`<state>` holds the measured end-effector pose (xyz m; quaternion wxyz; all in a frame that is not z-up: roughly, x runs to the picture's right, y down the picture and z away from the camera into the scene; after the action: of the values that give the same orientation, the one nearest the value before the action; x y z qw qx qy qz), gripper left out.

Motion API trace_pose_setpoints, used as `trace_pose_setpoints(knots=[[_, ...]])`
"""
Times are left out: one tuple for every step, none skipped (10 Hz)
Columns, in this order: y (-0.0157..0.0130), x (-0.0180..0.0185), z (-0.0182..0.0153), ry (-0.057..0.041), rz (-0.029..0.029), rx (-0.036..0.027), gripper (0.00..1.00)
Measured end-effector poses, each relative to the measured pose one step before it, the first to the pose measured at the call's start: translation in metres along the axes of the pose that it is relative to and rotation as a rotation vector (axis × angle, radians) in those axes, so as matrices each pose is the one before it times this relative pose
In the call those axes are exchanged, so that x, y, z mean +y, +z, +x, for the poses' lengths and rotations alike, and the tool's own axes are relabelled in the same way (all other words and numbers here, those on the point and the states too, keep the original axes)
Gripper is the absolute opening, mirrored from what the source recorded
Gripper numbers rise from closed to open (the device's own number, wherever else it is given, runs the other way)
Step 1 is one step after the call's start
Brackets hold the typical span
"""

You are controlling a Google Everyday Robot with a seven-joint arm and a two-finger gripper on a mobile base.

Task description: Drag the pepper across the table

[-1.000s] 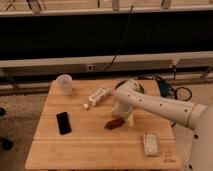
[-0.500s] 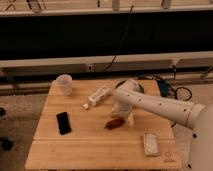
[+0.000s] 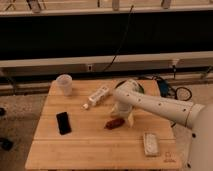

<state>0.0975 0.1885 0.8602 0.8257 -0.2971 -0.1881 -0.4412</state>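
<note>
The pepper is a small dark red-brown tapered object lying near the middle of the light wooden plank table. My gripper comes down from the white arm on the right and sits right at the pepper's right end, touching or nearly touching it. The fingers show below the arm's wrist.
A black phone lies at the left. A white tube lies behind the pepper, and a clear plastic cup stands at the back left. A white rectangular object lies at the front right, near the logo mark.
The arm has not moved. The pepper stays in about the same place.
</note>
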Motion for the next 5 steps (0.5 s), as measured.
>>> trace_pose_setpoints(knots=[[-0.0001, -0.00025, 0.00017, -0.00377, 0.00059, -0.00006, 0.8], [0.0005, -0.00048, -0.00008, -0.00856, 0.00053, -0.00121, 0.8], [0.00021, -0.00023, 0.0, -0.00432, 0.00036, -0.00057, 0.8], [0.00045, -0.00007, 0.00002, -0.0054, 0.00011, -0.00095, 0.8], [0.00015, -0.0005, 0.00003, -0.00538, 0.00076, -0.00065, 0.8]])
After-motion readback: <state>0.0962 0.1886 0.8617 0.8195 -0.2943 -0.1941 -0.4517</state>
